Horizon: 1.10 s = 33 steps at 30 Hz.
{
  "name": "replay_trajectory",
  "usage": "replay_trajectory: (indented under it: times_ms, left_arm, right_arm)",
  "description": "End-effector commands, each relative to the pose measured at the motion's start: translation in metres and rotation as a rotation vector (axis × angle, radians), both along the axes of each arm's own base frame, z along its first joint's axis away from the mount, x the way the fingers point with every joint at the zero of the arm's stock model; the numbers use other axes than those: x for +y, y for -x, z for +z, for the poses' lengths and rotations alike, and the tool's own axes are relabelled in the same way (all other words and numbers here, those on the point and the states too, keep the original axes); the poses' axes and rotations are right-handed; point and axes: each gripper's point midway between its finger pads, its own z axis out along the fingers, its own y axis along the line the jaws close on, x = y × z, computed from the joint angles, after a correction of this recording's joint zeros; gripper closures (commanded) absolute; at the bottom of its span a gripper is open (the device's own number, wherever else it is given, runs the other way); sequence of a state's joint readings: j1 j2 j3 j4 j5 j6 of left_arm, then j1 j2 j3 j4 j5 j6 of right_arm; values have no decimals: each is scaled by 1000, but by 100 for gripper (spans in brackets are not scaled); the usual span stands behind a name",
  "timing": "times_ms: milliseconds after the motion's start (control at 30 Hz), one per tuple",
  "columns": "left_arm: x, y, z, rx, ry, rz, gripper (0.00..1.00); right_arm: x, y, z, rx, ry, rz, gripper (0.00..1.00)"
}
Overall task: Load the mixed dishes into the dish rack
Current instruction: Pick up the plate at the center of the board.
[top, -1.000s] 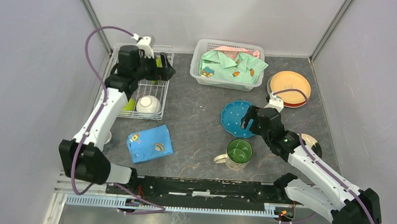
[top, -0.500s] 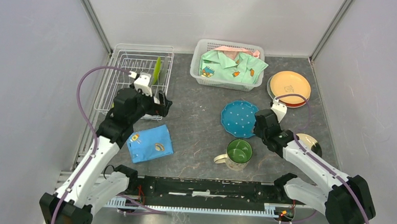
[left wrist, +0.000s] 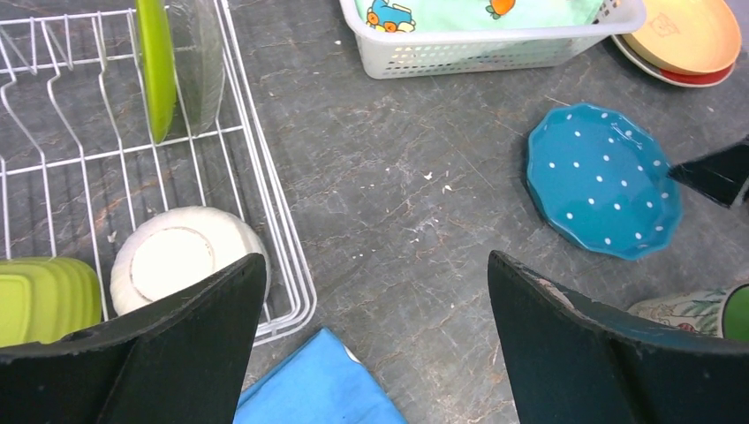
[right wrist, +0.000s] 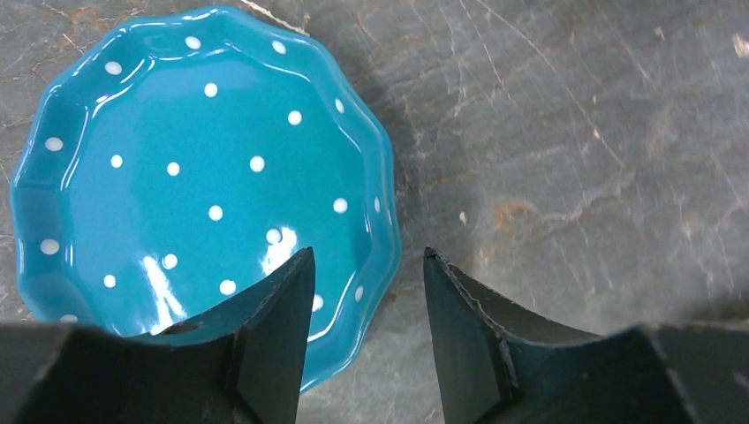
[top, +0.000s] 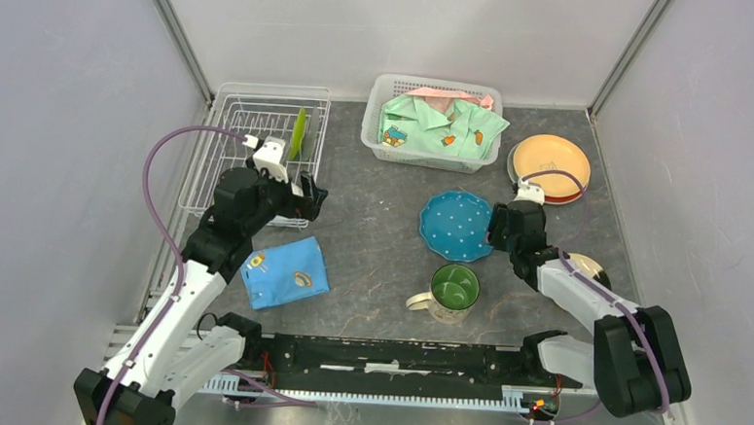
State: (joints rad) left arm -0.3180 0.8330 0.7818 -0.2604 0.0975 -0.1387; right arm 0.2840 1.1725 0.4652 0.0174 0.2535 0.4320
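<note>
Straddling plate (right wrist: 203,177) rim with half-narrowed right claw (right wrist: 366,256), not gripping yet; next pinch, lift, carry leftward to rack (top: 224,127).

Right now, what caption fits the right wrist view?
Right tool poised astride the rim of a blue dotted plate on a grey table.

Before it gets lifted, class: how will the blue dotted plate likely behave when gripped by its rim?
The blue dotted plate shows glossy glare, so it may slip in the right gripper. It looks rigid, probably breakable if dropped. Lying flat, it should slide, not roll.
</note>
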Motion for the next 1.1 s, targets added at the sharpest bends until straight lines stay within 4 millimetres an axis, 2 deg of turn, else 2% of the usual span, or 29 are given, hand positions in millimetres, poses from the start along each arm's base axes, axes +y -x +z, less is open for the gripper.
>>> replay_trajectory:
  times_ms: [0,167,333,633,867,1067]
  left_arm:
    - [-13,2,22,-52,39,-62,0]
    - [-14,3,19,-31,33,-67,0]
    - [-8,4,24,-67,14,-34,0]
    - [-9,3,21,-62,-1,-39,0]
    - [-8,0,15,-46,-12,-26,0]
    - [-9,0,14,-46,-11,-30,0]
  right_arm:
    - [8,-35,27,-122,20,154,45]
    - [1,-44,10,-62,-2,187,47]
    - [5,-52,-4,-35,-51,243,52]
    - [8,-48,-23,8,-56,289,60]
    - [18,-54,-19,14,-125,286,80]
    - [35,-56,9,-37,-243,283,96]
